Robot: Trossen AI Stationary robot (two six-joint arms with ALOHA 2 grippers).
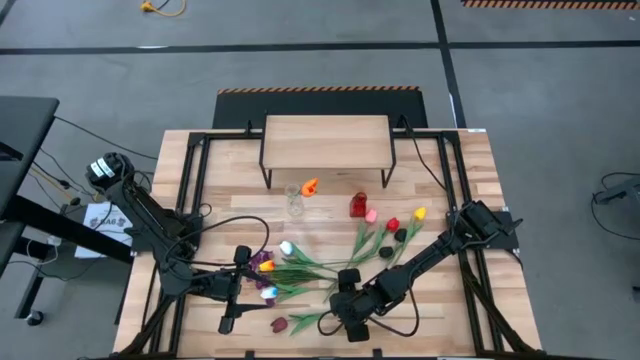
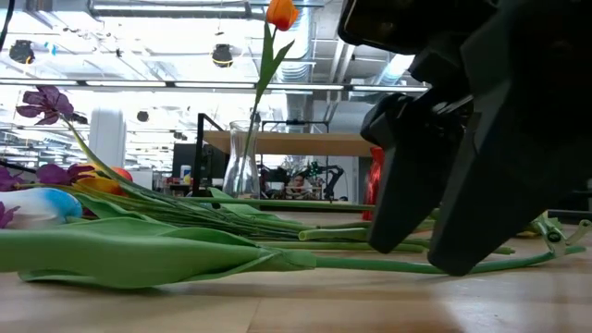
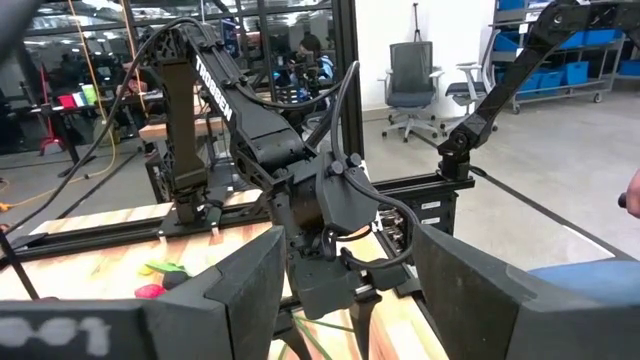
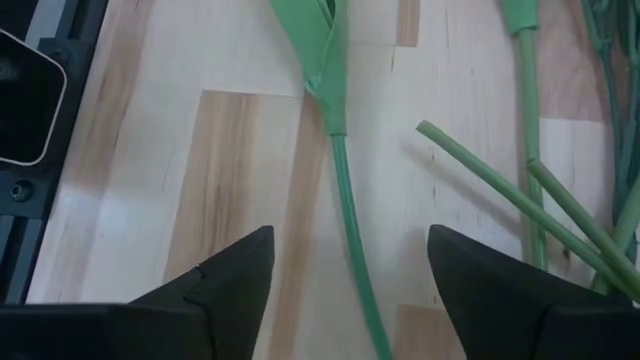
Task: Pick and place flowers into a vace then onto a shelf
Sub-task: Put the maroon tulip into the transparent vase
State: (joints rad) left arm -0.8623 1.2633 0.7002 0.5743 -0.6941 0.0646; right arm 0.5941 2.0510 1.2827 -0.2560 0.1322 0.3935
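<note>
One orange tulip (image 1: 310, 186) stood in the vase (image 1: 294, 201) before the shelf (image 1: 326, 140); the remaining flowers (image 1: 330, 262) lay nearer than the vase. The right gripper (image 1: 347, 322), fingers apart, straddled a stem (image 4: 352, 240); the left gripper (image 1: 229, 318) waited, apart.

Flowers (image 1: 330, 262) before shelf (image 1: 326, 140)

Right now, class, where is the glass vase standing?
In the high view the vase stands mid-table, just in front of the shelf, holding one orange tulip.

Overhead and table-level cameras share the flowers (image 1: 300, 268); wrist cameras sit close.
</note>
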